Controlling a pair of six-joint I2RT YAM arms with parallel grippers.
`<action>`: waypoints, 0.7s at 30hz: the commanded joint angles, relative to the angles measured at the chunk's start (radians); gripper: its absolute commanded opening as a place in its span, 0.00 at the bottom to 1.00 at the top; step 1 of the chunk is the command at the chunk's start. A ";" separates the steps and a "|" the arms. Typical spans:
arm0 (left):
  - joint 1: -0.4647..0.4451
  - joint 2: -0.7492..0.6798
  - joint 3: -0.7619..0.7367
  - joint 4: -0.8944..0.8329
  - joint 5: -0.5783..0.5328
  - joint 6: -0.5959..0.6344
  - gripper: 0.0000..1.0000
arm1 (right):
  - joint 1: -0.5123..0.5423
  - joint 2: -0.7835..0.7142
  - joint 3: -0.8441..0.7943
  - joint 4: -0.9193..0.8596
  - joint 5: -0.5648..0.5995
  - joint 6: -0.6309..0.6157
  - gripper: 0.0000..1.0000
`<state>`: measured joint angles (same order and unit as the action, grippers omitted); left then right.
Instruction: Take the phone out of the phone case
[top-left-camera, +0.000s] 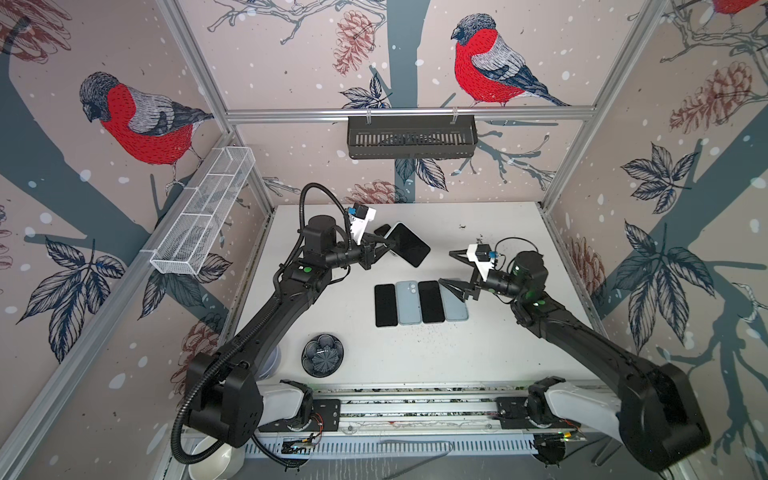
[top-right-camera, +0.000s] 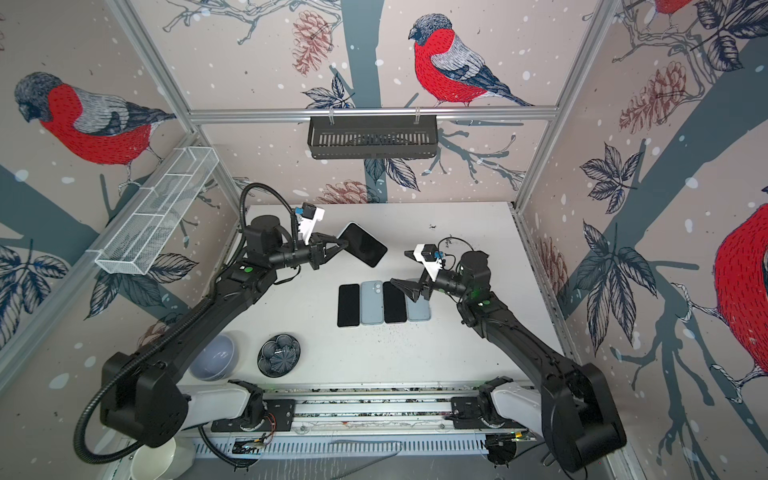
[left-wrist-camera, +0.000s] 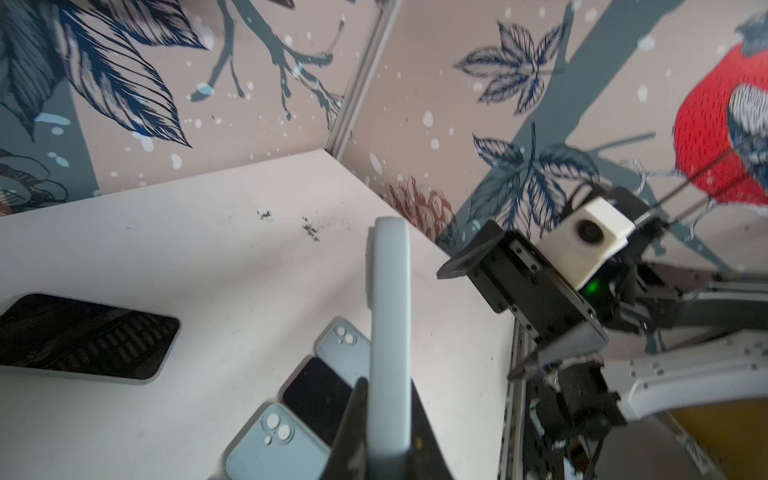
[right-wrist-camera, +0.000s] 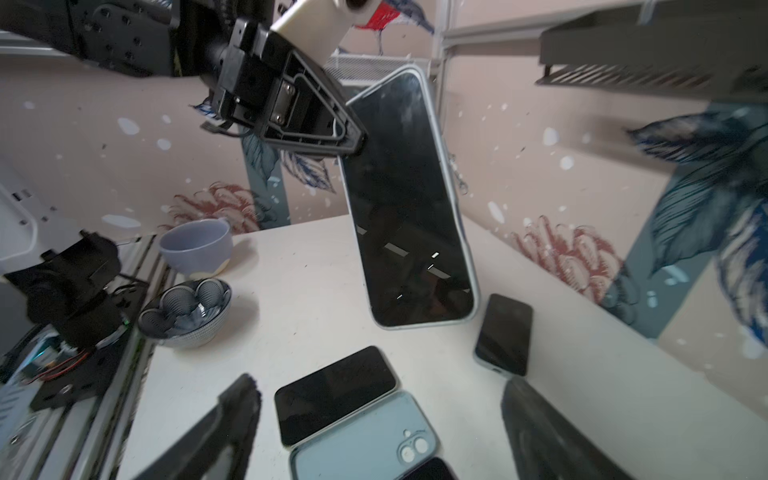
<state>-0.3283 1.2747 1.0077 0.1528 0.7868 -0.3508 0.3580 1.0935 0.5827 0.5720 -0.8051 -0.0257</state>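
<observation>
Right now my left gripper (top-left-camera: 383, 246) is clamped tight on an edge of the phone case (left-wrist-camera: 388, 311), holding it tilted in the air over the far half of the table (top-left-camera: 498, 345). The phone (right-wrist-camera: 407, 199) sits inside that case, dark screen turned toward my right arm. My right gripper (top-left-camera: 446, 267) hangs with jaws spread wide and nothing between them, high above the right end of a row of phones and cases (top-left-camera: 420, 303) lying side by side. A loose phone (right-wrist-camera: 505, 332) lies flat beyond the held one, and a patterned dish (top-left-camera: 322, 355) stands near the front.
</observation>
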 joint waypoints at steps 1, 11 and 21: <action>0.001 -0.032 -0.044 0.327 -0.105 -0.334 0.00 | -0.001 -0.101 -0.039 0.157 0.141 0.196 0.97; -0.021 -0.162 -0.258 0.591 -0.324 -0.655 0.00 | -0.004 -0.360 0.040 -0.176 0.391 0.441 1.00; -0.126 -0.366 -0.456 0.645 -0.562 -0.785 0.00 | 0.013 -0.386 0.044 -0.283 0.261 0.875 1.00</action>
<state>-0.4313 0.9466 0.5831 0.6563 0.3370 -1.0782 0.3576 0.7185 0.6495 0.2852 -0.4690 0.6712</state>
